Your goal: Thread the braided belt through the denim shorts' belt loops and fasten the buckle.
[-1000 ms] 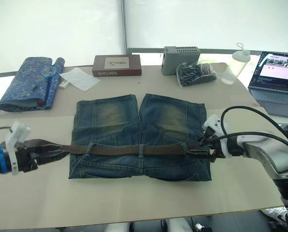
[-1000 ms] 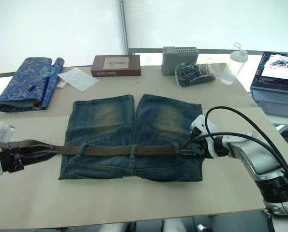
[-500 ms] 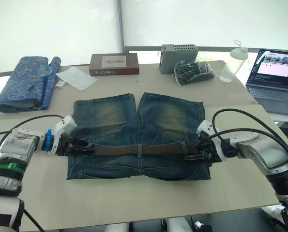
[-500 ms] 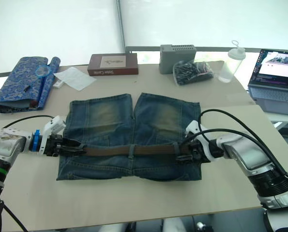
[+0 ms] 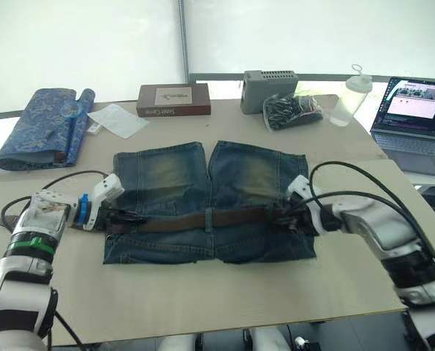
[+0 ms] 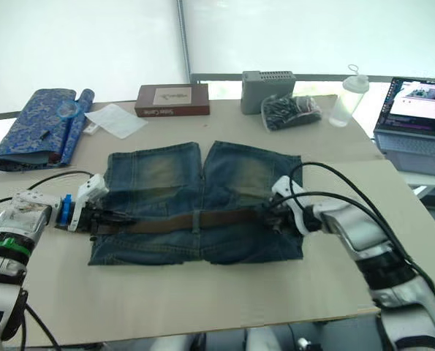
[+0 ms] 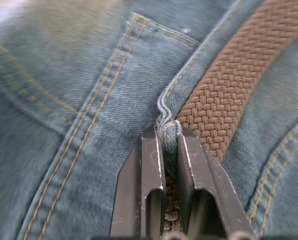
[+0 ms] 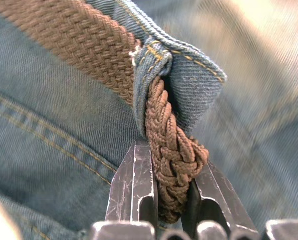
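We see the denim shorts (image 5: pixel 210 201) lying flat on the bench (image 5: pixel 202 292), waistband toward us; the braided belt (image 5: pixel 202 219) runs across the waistband through the belt loops (image 5: pixel 209 218). The left tool (image 5: pixel 122 217) sits at the shorts' left edge and the right tool (image 5: pixel 283 216) at the right edge, both low on the belt line.

The head views give the layout but not the grips; the wrist views supply them. In the left wrist view, the left tool (image 7: pixel 169 145) has its two black fingers (image 7: pixel 149 175) nearly together, pinching a fold of denim at the tips, with the woven strap (image 7: pixel 224 100) lying against one finger and passing beneath; we cannot tell whether the strap itself is gripped. In the right wrist view, the right tool (image 8: pixel 171 165) is closed on a bunched, folded section of the belt (image 8: pixel 174 165), just where it passes under a denim loop (image 8: pixel 154 75).

The buckle cannot be made out in any view; the belt's left part runs out past the left tool, and a piece of it shows beyond the left arm.

Beyond the shorts lie a blue patterned cloth (image 5: pixel 42 124), a white paper (image 5: pixel 118 119), a brown box (image 5: pixel 173 99), a grey box (image 5: pixel 270 79), a dark bag (image 5: pixel 294 111) and a clear bottle (image 5: pixel 349 99); a laptop (image 5: pixel 414 113) is cut off at the right edge.
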Motion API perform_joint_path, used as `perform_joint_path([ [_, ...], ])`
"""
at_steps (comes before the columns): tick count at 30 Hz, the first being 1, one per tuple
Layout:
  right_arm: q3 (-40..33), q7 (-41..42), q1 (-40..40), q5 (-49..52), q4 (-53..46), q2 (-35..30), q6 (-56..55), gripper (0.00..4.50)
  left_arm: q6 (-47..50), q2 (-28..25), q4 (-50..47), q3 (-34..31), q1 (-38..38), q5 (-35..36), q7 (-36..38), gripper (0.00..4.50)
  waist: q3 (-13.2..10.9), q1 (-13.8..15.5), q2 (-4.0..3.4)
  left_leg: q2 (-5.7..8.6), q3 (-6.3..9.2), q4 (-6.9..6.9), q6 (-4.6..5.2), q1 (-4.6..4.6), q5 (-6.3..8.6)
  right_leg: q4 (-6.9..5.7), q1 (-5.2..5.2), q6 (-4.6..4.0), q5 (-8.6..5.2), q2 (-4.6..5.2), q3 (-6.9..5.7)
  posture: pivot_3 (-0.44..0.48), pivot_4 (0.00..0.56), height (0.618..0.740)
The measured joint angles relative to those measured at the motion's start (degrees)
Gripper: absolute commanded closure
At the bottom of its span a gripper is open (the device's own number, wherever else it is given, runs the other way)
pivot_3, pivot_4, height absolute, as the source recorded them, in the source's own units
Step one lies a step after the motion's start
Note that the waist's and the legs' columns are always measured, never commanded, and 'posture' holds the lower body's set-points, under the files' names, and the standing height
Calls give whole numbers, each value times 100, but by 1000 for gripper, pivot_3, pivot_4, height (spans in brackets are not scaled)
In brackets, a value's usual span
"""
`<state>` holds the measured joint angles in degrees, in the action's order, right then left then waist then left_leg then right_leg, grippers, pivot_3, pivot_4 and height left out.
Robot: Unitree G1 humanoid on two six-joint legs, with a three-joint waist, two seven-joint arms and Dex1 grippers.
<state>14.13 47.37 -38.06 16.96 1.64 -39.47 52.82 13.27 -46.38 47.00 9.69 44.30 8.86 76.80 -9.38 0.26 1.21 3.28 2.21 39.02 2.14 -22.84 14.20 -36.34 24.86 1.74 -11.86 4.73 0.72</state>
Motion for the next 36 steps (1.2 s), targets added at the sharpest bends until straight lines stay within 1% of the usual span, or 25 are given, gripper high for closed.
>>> perform_joint_path([
  [3,51,-253,-511,-339,718,346,-475,4318,-541,145,669,-72,388,-231,-450,4500,0,11,1,9,-1,0,-1,-11,-1,-24,20,-1,0,3,2,0,150,740],
  [4,56,-392,-747,-455,1167,550,-709,4319,-745,196,957,-97,557,-322,-760,4500,-2,2,5,13,-5,2,-1,-15,-1,-37,31,-1,0,6,3,0,150,740],
  [7,55,-1033,-1651,-859,2837,1254,-1755,4320,-1450,370,1748,-192,1229,-681,-2068,4500,-10,-26,19,24,-4,2,-16,-54,-11,-46,81,-3,1,10,8,0,150,740],
  [8,47,-1171,-1900,-944,3202,1383,-2074,4320,-1644,383,1886,-211,1411,-758,-2389,4500,-11,-32,24,27,-2,2,-25,-79,-17,-78,113,-5,5,13,9,0,150,740],
  [9,7,-1312,-2142,-1000,3602,1492,-2473,4320,-1855,384,2020,-263,1579,-834,-2670,4500,-10,-42,26,34,-2,2,-67,-103,-42,-87,139,-5,8,18,9,0,150,740],
  [10,-79,-1421,-2365,-1065,4004,1586,-2913,4320,-2084,383,2149,-328,1730,-886,-2902,4500,-10,-56,26,37,-2,-2,-71,-110,-45,-85,146,-3,9,23,7,0,150,740],
  [13,-281,-1627,-2802,-1166,4748,1665,-3816,4320,-2548,383,2268,-572,1951,-871,-3133,4500,-10,-107,26,50,1,-1,-59,-127,-38,-77,155,3,12,39,0,0,150,740],
  [14,-403,-1662,-2892,-1184,4928,1665,-4133,4320,-2719,381,2254,-713,1975,-824,-3073,4500,-10,-126,26,59,1,-1,-51,-133,-35,-76,160,6,12,47,0,0,150,740],
  [16,-538,-1555,-2857,-1220,4954,1580,-4649,4321,-2974,305,2078,-992,1851,-565,-2558,4500,-9,-168,26,71,1,0,-36,-133,-26,-74,159,11,13,58,-1,0,150,740],
  [18,-633,-1194,-2534,-1183,4667,1421,-4970,4321,-3057,220,1623,-1216,1461,-259,-1937,4500,-8,-210,24,76,6,1,-21,-132,-18,-74,155,16,13,62,-2,0,150,740],
  [19,-652,-912,-2159,-1129,4252,1308,-5137,4321,-2978,160,1142,-1344,1047,-39,-1614,4500,-7,-243,22,77,10,2,-12,-131,-12,-76,154,18,13,64,-2,0,150,740],
  [20,-674,-658,-1714,-1086,3757,1192,-5250,4321,-2854,116,545,-1464,539,183,-1374,4500,-6,-271,21,77,14,1,-3,-133,-7,-77,155,19,13,67,-1,0,150,740],
  [22,-734,-247,-630,-877,2596,916,-5310,4322,-2376,30,-967,-1694,-785,688,-1083,4500,-6,-320,19,76,22,-5,13,-137,6,-80,166,19,13,72,5,0,150,740],
  [23,-803,-46,26,-719,1884,725,-5207,4322,-2008,5,-1909,-1867,-1633,983,-1041,4500,-7,-358,18,77,25,-4,19,-147,14,-85,180,19,13,76,8,0,150,740],
  [24,-823,44,302,-651,1620,625,-5116,4323,-1809,2,-2260,-1924,-1986,1096,-1038,4500,-7,-370,17,79,25,2,21,-150,15,-84,181,19,13,76,7,0,150,740],
  [25,-861,93,567,-543,1167,548,-4879,4323,-1493,-16,-2905,-2057,-2440,1272,-1112,4500,-10,-371,17,79,24,15,21,-163,15,-76,183,20,13,77,6,0,150,740],
  [26,-924,106,722,-435,816,500,-4694,4323,-1264,-39,-3380,-2161,-2723,1392,-1193,4500,-10,-374,16,79,16,27,20,-166,15,-72,181,23,12,78,7,0,150,740],
  [28,-1083,167,974,-209,47,346,-4347,4323,-950,-97,-4411,-2392,-3235,1582,-1374,4500,-12,-349,16,75,7,31,23,-142,17,-29,132,49,2,81,7,0,150,740],
  [29,-1159,235,1168,-124,-347,205,-4220,4323,-811,-100,-4964,-2554,-3618,1672,-1485,4500,-11,-325,15,71,6,27,59,-123,38,-34,118,51,3,81,9,0,150,740],
  [30,-1234,310,1386,-35,-631,68,-4123,4323,-712,-98,-5369,-2664,-4001,1756,-1532,4500,-12,-290,15,69,2,27,59,-96,39,-21,102,50,2,82,14,0,150,740],
  [31,-1296,395,1651,35,-883,-71,-4015,4323,-606,-89,-5760,-2752,-4417,1848,-1562,4500,-14,-256,11,60,2,23,56,-54,38,-11,56,46,0,79,15,0,150,740],
  [32,-1336,480,1966,126,-1101,-193,-3861,4323,-425,-49,-6130,-2811,-4887,1944,-1608,4500,-19,-216,2,34,1,4,53,4,37,29,-12,42,-3,72,12,0,150,740],
  [33,-1357,527,2181,199,-1204,-236,-3742,4323,-310,-13,-6324,-2839,-5169,2002,-1624,4500,-21,-166,-1,12,1,2,52,43,36,42,-62,36,-5,70,8,0,150,740],
  [34,-1378,556,2331,248,-1312,-259,-3669,4323,-243,12,-6492,-2883,-5370,2059,-1648,4500,-21,-117,0,-2,0,2,50,62,38,44,-79,29,-13,65,4,0,150,740],
  [36,-1482,657,2643,374,-1616,-420,-3513,4323,-195,21,-6854,-2977,-5804,2085,-1648,4500,-19,-49,-4,-8,-2,1,49,64,37,43,-78,21,-23,62,-4,0,150,740],
])
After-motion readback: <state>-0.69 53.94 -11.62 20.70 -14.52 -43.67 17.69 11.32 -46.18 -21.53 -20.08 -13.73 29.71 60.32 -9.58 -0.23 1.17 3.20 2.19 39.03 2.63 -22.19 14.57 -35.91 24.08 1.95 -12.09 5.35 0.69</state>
